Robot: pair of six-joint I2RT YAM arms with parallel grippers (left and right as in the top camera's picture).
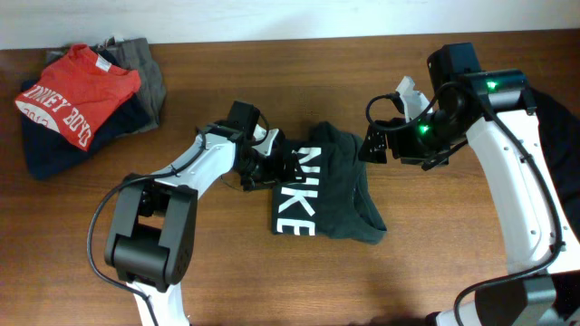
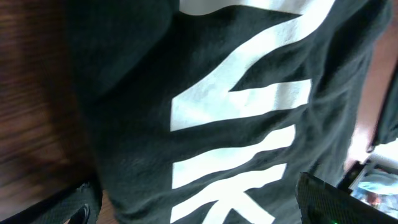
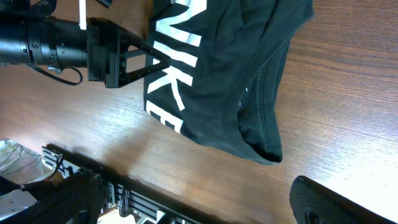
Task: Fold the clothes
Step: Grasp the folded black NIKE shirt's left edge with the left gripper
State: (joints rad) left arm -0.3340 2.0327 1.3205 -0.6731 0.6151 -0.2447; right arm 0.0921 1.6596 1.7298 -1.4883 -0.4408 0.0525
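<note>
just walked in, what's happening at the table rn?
Mid-fold on the black NIKE T-shirt, lying bunched and partly folded mid-table. The left gripper is at its left edge, by the lettering, jaws open over the fabric. The right gripper hovers open by the shirt's upper right, holding nothing. A pile of other clothes, red one on top, sits at the far left corner.

The T-shirt (image 1: 322,195) is laid at the centre of the table (image 1: 272,72). The garment pile (image 1: 86,104) is set at its ten o'clock, the left gripper (image 1: 272,167) at nine, the right gripper (image 1: 373,145) at two.
</note>
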